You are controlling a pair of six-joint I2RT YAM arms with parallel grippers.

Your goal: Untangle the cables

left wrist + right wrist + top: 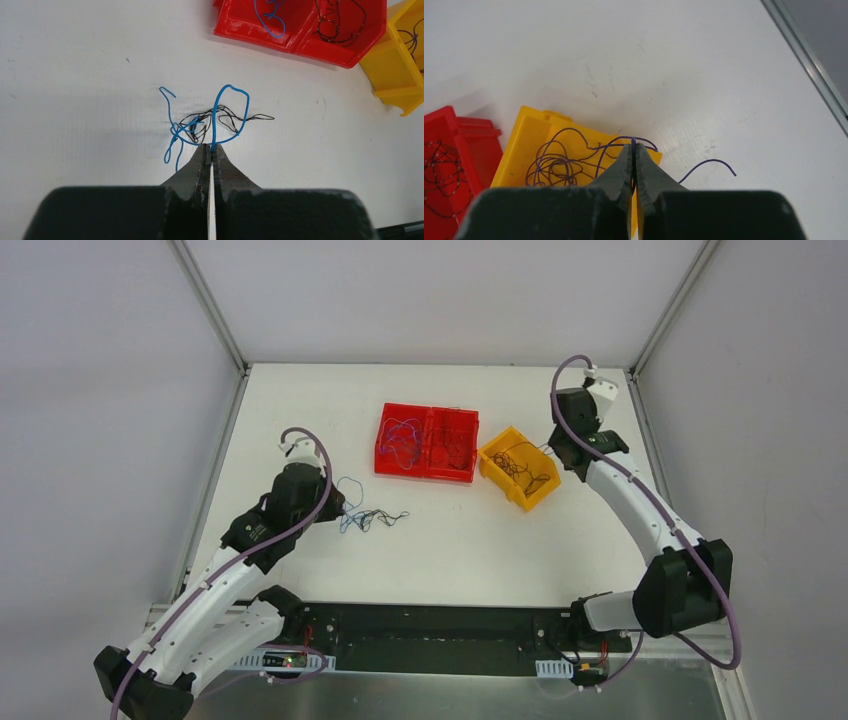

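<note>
A small tangle of blue and black cables (pixel 200 122) lies on the white table left of centre, also in the top view (pixel 368 518). My left gripper (pixel 211 148) is shut on a blue cable (pixel 214 120) that loops up out of that tangle. My right gripper (pixel 633 145) is shut on a purple cable (pixel 711 161) above the yellow bin's right rim; one end of the cable trails out over the table. More purple cables (pixel 551 162) lie coiled inside the yellow bin (pixel 521 131). In the top view the left gripper (pixel 338 505) sits just left of the tangle.
A red two-compartment bin (pixel 427 441) stands at the back centre, with blue cables in its left half and dark ones in its right. The yellow bin (pixel 518 468) sits angled beside it. A metal frame rail (pixel 809 55) runs along the table's right edge.
</note>
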